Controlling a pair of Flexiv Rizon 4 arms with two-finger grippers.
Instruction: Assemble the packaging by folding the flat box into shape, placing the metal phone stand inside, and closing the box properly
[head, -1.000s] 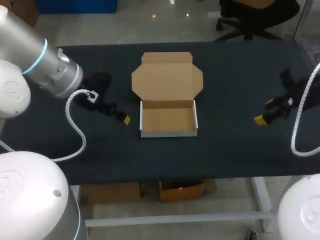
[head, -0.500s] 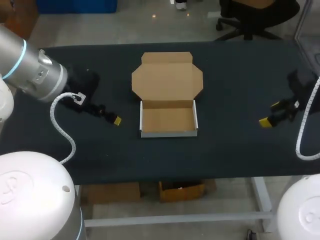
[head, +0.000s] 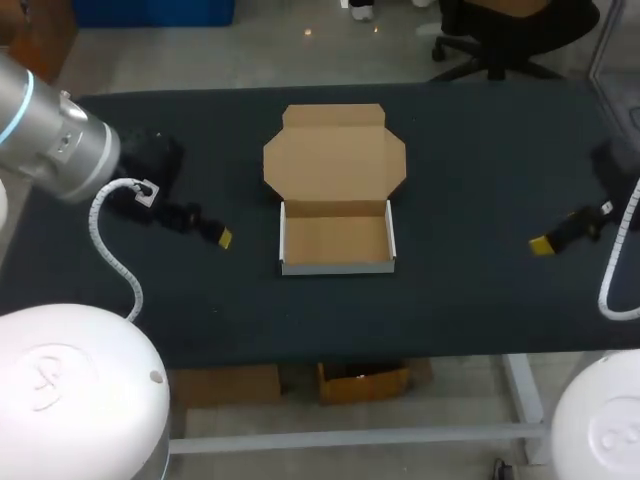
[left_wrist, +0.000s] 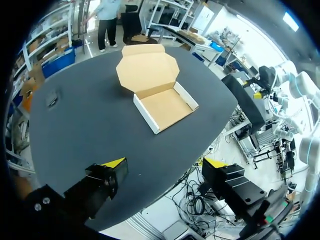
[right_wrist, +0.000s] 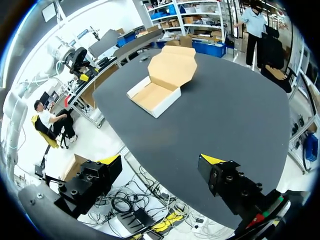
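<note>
left gripper (left_wrist: 165, 163) wide open, right gripper (right_wrist: 160, 160) wide open, box (head: 336, 240) well apart

On the table (head: 470, 150), the box (head: 336, 200) lies between left tool (head: 218, 236) and right tool (head: 543, 245).

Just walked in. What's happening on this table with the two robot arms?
Two robot arms are packing a cardboard box. It sits between them, folded into an empty tray, lid lying open flat. Neither arm touches it: the left gripper hangs to its left, the right gripper farther off to its right, both jaws open and empty. The phone stand seems to be lying on the table, left of the box.
</note>
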